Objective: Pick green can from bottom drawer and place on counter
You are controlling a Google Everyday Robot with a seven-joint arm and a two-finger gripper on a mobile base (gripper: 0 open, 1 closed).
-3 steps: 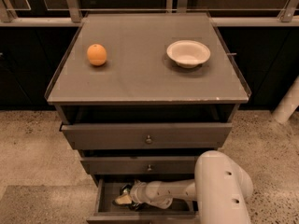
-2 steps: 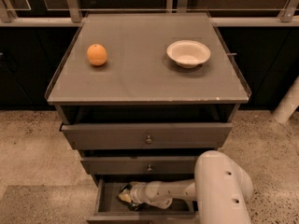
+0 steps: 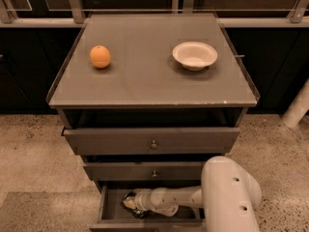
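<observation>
The bottom drawer (image 3: 103, 206) is pulled open at the foot of the cabinet. My white arm reaches into it from the right. My gripper (image 3: 134, 202) is at the drawer's left part, right at a small dark shiny object that looks like the green can (image 3: 127, 201). The can is mostly hidden by the gripper and the drawer's shadow. The counter (image 3: 145, 83) is the flat grey-brown top above.
An orange (image 3: 100, 56) lies on the counter's left and a white bowl (image 3: 195, 55) on its right. The two upper drawers with knobs (image 3: 153, 144) stand slightly out. My arm's bulky white elbow (image 3: 229, 192) stands in front of the cabinet at lower right. Speckled floor surrounds it.
The gripper's end and the shiny object at it have shifted very slightly to the right and up inside the drawer. Nothing else has moved.
</observation>
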